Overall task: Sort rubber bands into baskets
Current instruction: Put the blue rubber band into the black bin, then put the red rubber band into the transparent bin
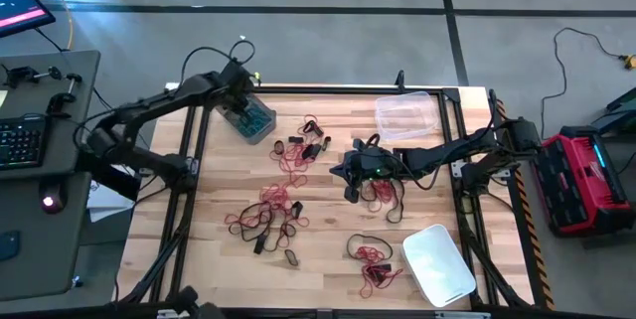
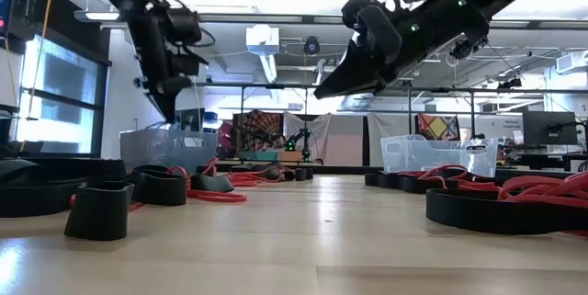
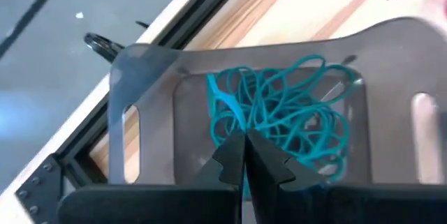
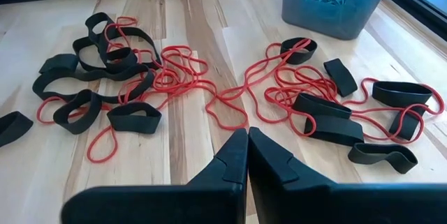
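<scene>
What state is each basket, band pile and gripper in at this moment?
Grey-tinted basket: holds teal bands.
Clear basket: looks empty.
Whitish basket: looks empty.
Red and black bands: loose on the table, tangled, unsorted.
Left gripper: fingers shut, over the grey-tinted basket.
Right gripper: fingers shut, holding nothing, above the table.

Bright, even overhead light — ceiling glare in the low view, nearest foreground blurred.
</scene>
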Robot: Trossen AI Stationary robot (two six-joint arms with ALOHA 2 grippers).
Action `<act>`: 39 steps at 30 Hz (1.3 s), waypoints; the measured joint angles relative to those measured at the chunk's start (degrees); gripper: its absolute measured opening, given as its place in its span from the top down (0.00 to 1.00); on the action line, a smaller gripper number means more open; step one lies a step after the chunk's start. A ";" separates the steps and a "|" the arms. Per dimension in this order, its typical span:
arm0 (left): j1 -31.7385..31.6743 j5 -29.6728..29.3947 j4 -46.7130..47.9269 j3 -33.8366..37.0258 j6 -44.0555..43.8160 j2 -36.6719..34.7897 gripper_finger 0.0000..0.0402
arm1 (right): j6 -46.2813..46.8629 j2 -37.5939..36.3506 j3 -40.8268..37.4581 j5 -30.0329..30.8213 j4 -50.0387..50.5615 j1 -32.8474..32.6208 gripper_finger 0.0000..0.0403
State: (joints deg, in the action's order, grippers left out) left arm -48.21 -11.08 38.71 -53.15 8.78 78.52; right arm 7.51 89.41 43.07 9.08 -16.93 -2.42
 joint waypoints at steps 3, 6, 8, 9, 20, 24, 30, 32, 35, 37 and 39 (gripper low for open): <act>-1.70 0.10 -0.73 0.00 0.91 2.70 1.00 | -0.02 0.00 0.00 0.00 -0.02 0.00 1.00; -3.05 0.15 -0.95 0.00 1.77 5.13 1.00 | 0.00 0.00 0.00 0.00 -0.03 -0.01 1.00; -3.73 0.49 -0.95 0.02 1.98 6.78 1.00 | -0.02 0.00 0.00 0.00 -0.02 0.00 1.00; -3.91 0.51 -0.97 0.02 2.00 7.54 1.00 | -0.02 0.00 0.00 0.00 -0.02 0.00 1.00; -2.62 -0.02 -1.70 0.02 1.98 10.24 0.88 | 0.00 0.00 0.00 0.00 -0.02 0.00 1.00; -0.74 -0.35 -3.17 0.04 1.90 7.82 0.81 | -0.02 0.00 0.00 0.00 -0.02 0.00 1.00; 3.06 -0.43 -5.86 0.15 -0.21 2.15 0.73 | -0.14 0.00 0.00 0.00 0.38 0.00 1.00; 4.69 -0.44 -8.60 1.08 -1.06 -0.13 0.72 | -1.05 0.00 0.00 0.00 0.43 0.00 1.00; 7.48 -0.40 -12.93 2.91 -2.54 -3.36 0.72 | -2.05 0.21 0.02 -0.02 0.40 0.00 1.00; 9.64 0.01 -15.19 4.31 -3.56 -5.55 0.72 | -2.45 0.26 0.02 0.00 0.61 0.00 1.00; 11.77 0.15 -17.05 5.45 -4.32 -7.67 0.72 | -2.07 0.26 0.00 0.00 0.38 0.06 1.00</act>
State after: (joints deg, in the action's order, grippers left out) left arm -36.44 -10.93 21.66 -47.70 4.46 70.85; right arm 5.44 89.67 43.07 9.08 -16.55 -2.35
